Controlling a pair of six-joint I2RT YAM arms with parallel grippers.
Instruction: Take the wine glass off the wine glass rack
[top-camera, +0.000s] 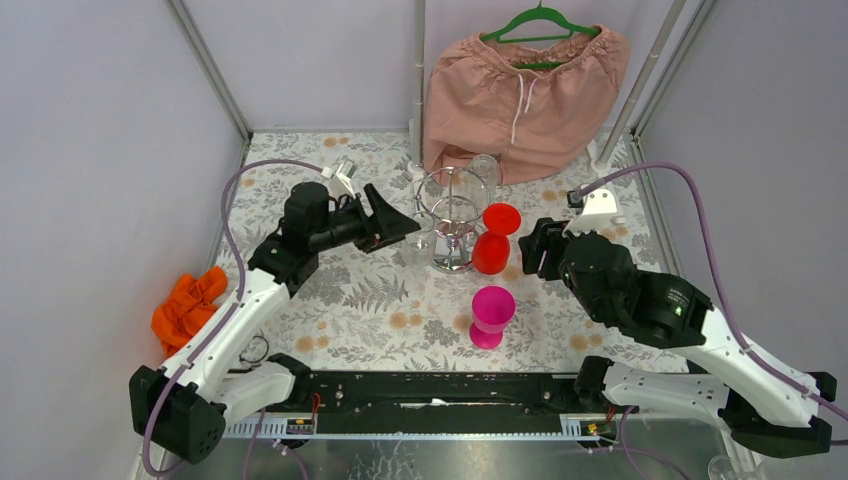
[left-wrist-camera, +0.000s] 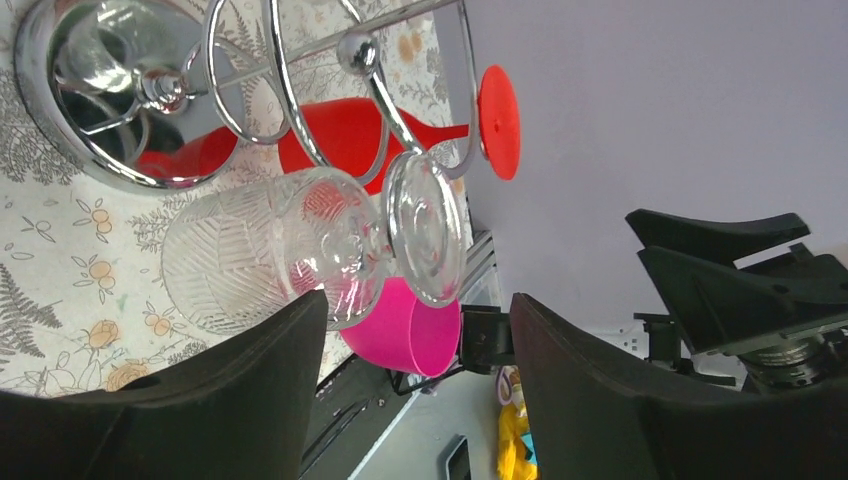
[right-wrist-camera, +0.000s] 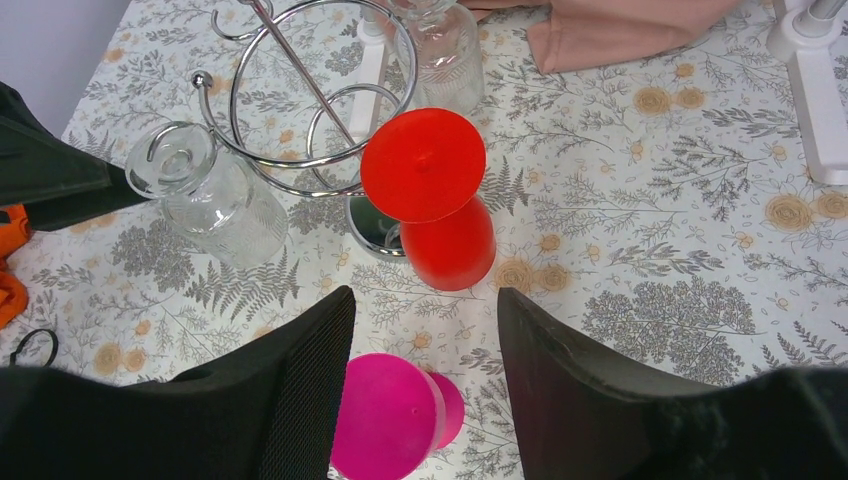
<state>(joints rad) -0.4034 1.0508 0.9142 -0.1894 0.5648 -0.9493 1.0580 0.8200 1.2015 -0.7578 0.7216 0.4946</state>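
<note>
The chrome wine glass rack (top-camera: 452, 205) stands mid-table, with its round base (left-wrist-camera: 100, 110) and wire ring (right-wrist-camera: 318, 92) showing in the wrist views. A clear cut-glass wine glass (top-camera: 418, 246) (left-wrist-camera: 262, 262) (right-wrist-camera: 212, 196) hangs bowl-down on the rack's left side. A red wine glass (top-camera: 491, 250) (left-wrist-camera: 340, 132) (right-wrist-camera: 447, 240) hangs on the right side. My left gripper (top-camera: 402, 228) (left-wrist-camera: 418, 302) is open, its tips on either side of the clear glass's stem and foot without touching. My right gripper (top-camera: 532, 250) (right-wrist-camera: 425, 296) is open, right of the red glass, holding nothing.
A pink glass (top-camera: 491, 315) (right-wrist-camera: 388, 418) (left-wrist-camera: 405, 332) stands on the table in front of the rack. Another clear glass (top-camera: 483, 170) (right-wrist-camera: 440, 42) is behind the rack. Pink shorts on a green hanger (top-camera: 525, 85) hang at the back by a grey pole (top-camera: 418, 80). An orange cloth (top-camera: 188, 305) lies left.
</note>
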